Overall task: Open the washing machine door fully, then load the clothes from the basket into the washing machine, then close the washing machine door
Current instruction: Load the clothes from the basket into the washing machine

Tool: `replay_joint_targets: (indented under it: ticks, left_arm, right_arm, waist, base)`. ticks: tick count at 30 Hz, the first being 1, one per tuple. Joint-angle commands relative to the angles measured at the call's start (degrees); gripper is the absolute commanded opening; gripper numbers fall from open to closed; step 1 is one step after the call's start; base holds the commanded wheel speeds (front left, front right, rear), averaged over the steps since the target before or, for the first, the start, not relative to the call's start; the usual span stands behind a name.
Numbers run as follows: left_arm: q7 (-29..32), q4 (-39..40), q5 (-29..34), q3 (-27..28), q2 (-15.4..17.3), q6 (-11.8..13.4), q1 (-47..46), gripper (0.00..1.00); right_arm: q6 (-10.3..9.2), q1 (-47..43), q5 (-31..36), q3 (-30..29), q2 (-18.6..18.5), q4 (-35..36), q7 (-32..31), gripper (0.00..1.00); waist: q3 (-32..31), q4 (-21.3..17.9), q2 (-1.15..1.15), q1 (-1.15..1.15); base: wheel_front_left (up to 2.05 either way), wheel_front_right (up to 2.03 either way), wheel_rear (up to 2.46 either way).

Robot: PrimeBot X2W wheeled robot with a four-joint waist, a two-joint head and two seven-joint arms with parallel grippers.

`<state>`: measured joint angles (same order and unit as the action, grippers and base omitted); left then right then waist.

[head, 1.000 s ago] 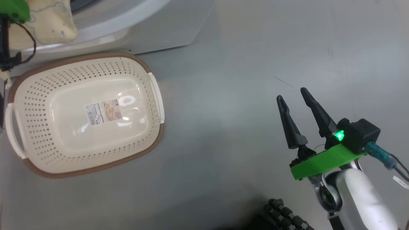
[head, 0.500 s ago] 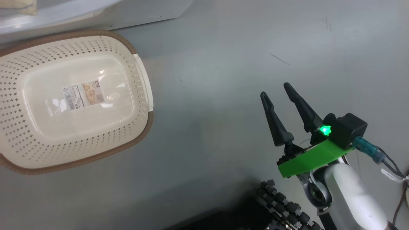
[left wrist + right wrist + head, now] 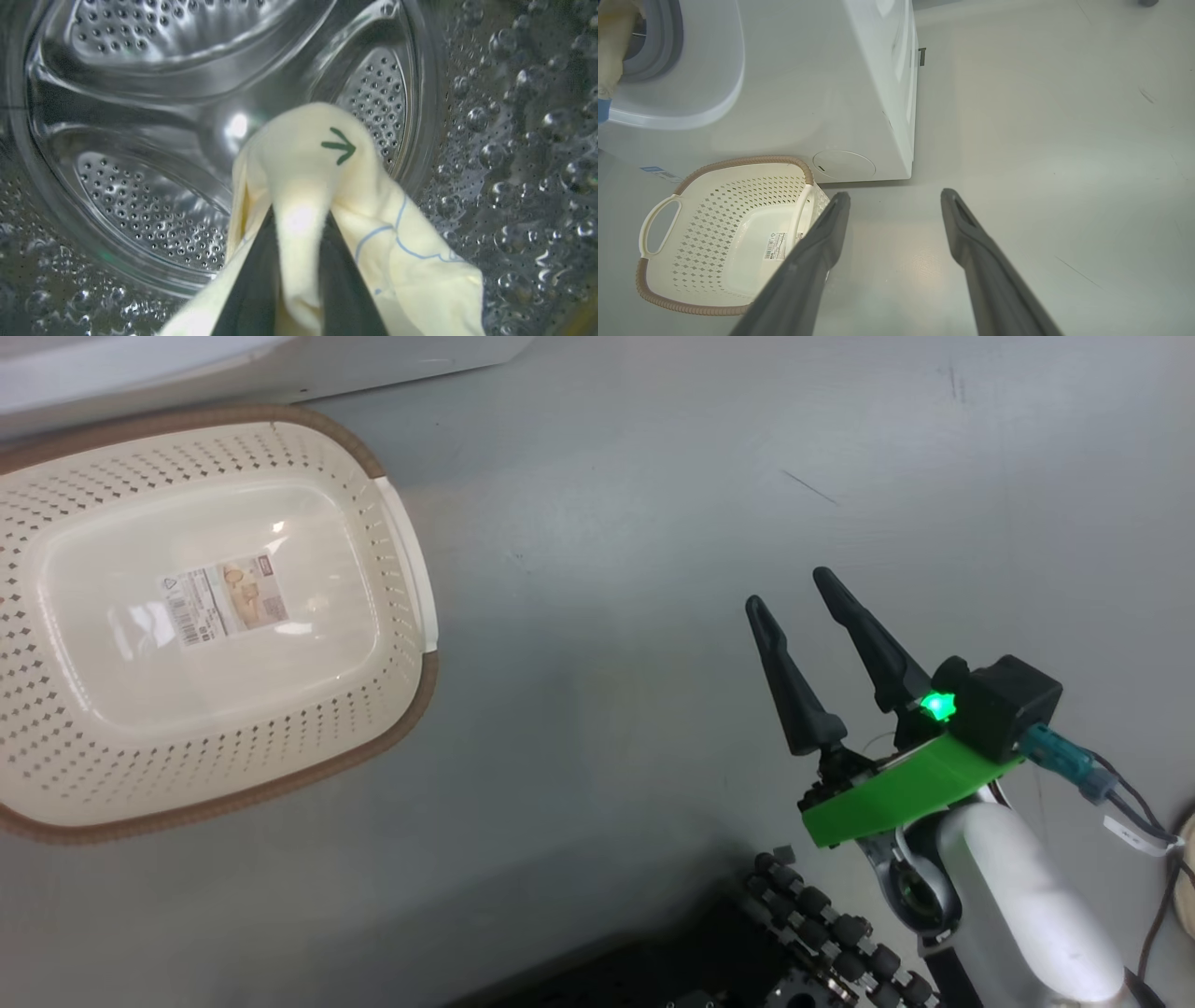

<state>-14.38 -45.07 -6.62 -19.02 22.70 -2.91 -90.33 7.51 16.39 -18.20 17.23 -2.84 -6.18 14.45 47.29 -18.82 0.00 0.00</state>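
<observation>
Loading under way: the left gripper (image 3: 299,219), jaws clamped on a cream-yellow garment (image 3: 303,149), hangs inside the washing machine's steel drum (image 3: 140,186). The basket (image 3: 383,607) sits empty on the floor, and the right gripper (image 3: 787,588) idles, jaws apart. Releasing the garment looks next.

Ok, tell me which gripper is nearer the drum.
Left. The left gripper reaches into the drum, shut on a cream garment. The right gripper hangs open over the floor, outside the washing machine, right of the basket.
</observation>
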Motion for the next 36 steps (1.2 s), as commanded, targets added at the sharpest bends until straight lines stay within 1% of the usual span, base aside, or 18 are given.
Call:
replay_joint_targets:
  ticks: [1,5,8,9,10,11,12,13,19,24,31,34,36]
  left_arm:
    - [-0.57,3.48,0.63,0.54,2.63,0.37,-2.34,0.00]
    - [-0.60,9.05,0.88,1.60,3.48,1.08,-0.07,0.00]
    - [-0.61,7.89,-0.12,2.58,3.36,1.16,2.05,0.00]
    - [-0.61,5.83,-1.03,3.06,2.98,1.06,2.88,0.00]
    - [-0.61,4.86,-1.44,3.33,2.75,1.03,3.07,0.16]
    - [-0.61,3.78,-1.60,3.39,2.65,1.01,3.28,0.44]
    - [-0.54,1.86,-2.52,3.87,2.17,0.91,3.64,0.93]
    - [-0.55,0.81,-2.90,4.09,1.86,0.98,3.57,1.00]
    - [-0.59,-4.92,-4.13,4.25,0.66,0.62,3.43,1.00]
    - [-0.61,-5.77,-4.78,4.65,-0.02,0.66,4.60,1.00]
    - [-0.61,-4.99,-5.64,5.38,-1.41,0.78,7.84,1.00]
    - [-0.62,-5.66,-6.43,5.96,-2.25,0.87,9.46,1.00]
    - [-0.62,-7.78,-7.16,6.09,-3.32,0.87,10.95,1.00]
  right_arm:
    - [-0.02,-0.59,-0.64,1.03,-0.06,1.24,0.55,1.00]
    - [-0.02,0.04,-0.82,1.13,-0.05,1.20,0.55,1.00]
    - [-0.02,0.18,-0.94,1.14,-0.05,0.91,0.55,1.00]
    - [-0.02,0.19,-0.94,1.13,-0.05,0.79,0.55,1.00]
    - [-0.02,0.17,-0.97,1.15,-0.05,0.73,0.55,1.00]
    - [-0.02,0.17,-1.00,1.16,-0.05,0.67,0.55,1.00]
    - [-0.02,0.13,-0.99,1.16,-0.05,0.62,0.55,1.00]
    - [-0.02,0.08,-1.01,1.10,-0.04,0.61,0.55,1.00]
    - [-0.02,0.07,-0.82,0.70,-0.04,0.42,0.55,1.00]
    - [-0.02,0.23,-0.59,0.39,-0.04,0.28,0.55,1.00]
    - [-0.02,0.57,-0.10,-0.40,-0.04,0.02,0.55,1.00]
    - [-0.02,0.57,0.04,-0.68,-0.04,-0.11,0.55,1.00]
    - [-0.02,0.51,0.16,-1.10,-0.20,-0.30,0.55,1.00]
  waist:
    - [0.15,0.00,0.00,0.00]
    - [0.32,0.02,0.00,0.00]
    - [0.06,0.06,0.00,0.00]
    - [-0.18,0.09,0.00,0.00]
    - [-0.29,0.08,0.00,0.00]
    - [-0.43,0.11,0.00,0.00]
    - [-0.64,0.15,0.00,0.00]
    - [-0.77,0.23,0.00,0.00]
    - [-1.75,0.79,0.00,0.00]
    - [-2.82,1.42,0.00,0.00]
    - [-4.90,2.62,0.00,0.00]
    - [-6.02,3.21,0.00,0.00]
    - [-7.20,3.94,0.00,0.00]
  base:
    - [0.00,0.00,0.00]
    - [0.00,0.00,0.00]
    - [0.00,0.00,0.00]
    - [0.00,0.00,0.00]
    - [0.00,0.00,0.00]
    - [0.00,0.00,0.00]
    - [0.00,0.00,0.00]
    - [0.00,0.00,0.00]
    - [0.00,0.00,0.00]
    - [0.00,0.00,0.00]
    - [0.00,0.00,0.00]
    - [0.00,0.00,0.00]
    - [0.00,0.00,0.00]
